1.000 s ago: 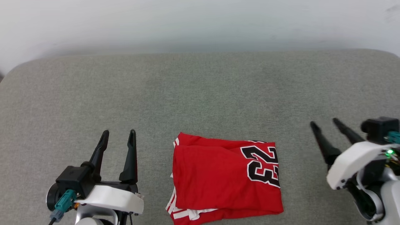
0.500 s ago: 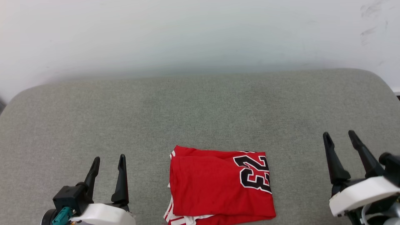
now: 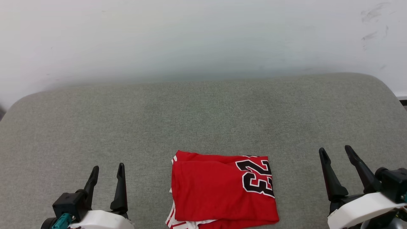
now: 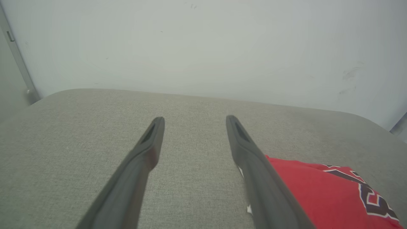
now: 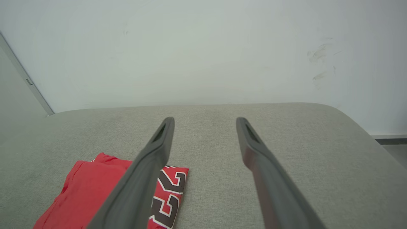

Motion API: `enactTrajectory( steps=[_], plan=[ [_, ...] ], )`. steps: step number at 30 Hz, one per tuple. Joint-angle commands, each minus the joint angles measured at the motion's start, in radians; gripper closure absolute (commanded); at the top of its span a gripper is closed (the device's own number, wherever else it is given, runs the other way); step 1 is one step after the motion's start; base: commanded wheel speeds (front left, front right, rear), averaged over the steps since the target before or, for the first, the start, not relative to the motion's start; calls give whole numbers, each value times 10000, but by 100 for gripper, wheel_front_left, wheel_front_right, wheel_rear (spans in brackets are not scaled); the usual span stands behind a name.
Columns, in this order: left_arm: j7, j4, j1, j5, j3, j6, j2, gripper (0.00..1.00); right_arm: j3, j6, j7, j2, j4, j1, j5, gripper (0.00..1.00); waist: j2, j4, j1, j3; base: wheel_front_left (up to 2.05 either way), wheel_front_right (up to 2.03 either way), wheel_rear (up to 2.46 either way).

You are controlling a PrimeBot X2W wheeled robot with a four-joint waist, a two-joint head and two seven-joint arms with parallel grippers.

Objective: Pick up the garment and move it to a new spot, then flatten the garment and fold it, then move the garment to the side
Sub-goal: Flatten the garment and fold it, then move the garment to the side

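The garment (image 3: 219, 190) is a bright red jersey folded into a compact rectangle at the near middle of the grey cushion, black white-outlined numbers at its right side and striped trim peeking out at the lower left. It also lies at the lower right in the left wrist view as the garment (image 4: 321, 190) and at the lower left of the right wrist view as the garment (image 5: 89, 190). My left gripper (image 3: 107, 170) stands open to the garment's left, holding nothing. To its right my right gripper (image 3: 335, 150) is open too, clear of the cloth.
The grey fabric cushion (image 3: 203, 121) spreads wide behind and beside the garment, with rounded far corners. A pale wall (image 3: 203, 38) rises just behind it. Dark floor (image 3: 403, 102) shows past the cushion's right edge.
The head camera tilted up, so the whole scene slid down. Both grippers drew back toward the lower corners, away from the garment. The folded garment lies unchanged.
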Motion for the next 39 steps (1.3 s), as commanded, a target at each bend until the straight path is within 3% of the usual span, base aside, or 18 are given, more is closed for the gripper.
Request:
enactTrajectory(
  steps=[1,10,15,18,19,23,32,39],
  plan=[
    [-39,39,10,-1,48,-20,-23,0,19,-4,26,66,-68,47,8,0,0,7,1,26,0,0,0],
    [-69,8,-145,43,213,-7,-131,0,-356,-4,672,39,156,-19,884,0,0,82,1,138,0,0,0],
    [-91,-109,-280,154,346,16,-217,0,-1134,-4,1899,-396,664,-225,2247,0,0,247,1,341,0,0,0],
    [-100,-262,-458,300,386,-75,-391,0,-1732,-4,3350,-928,1453,-438,3464,0,0,535,1,662,0,0,0],
    [-100,-262,-458,300,386,-75,-391,0,-1732,-4,3350,-928,1453,-438,3464,0,0,535,1,662,0,0,0],
    [-109,-442,-826,512,474,-206,-593,0,-2112,-4,5148,-987,2453,-800,4936,0,0,979,1,1245,0,0,0],
    [-111,-647,-1553,920,471,-480,-990,0,-1495,-3,6391,-239,3909,-2107,7280,0,0,1666,1,2465,0,0,0],
    [-111,-494,-1816,1078,617,-649,-1105,0,-786,-12,6764,-221,4937,-2530,8227,0,0,1899,1,2863,0,0,0]
  ],
)
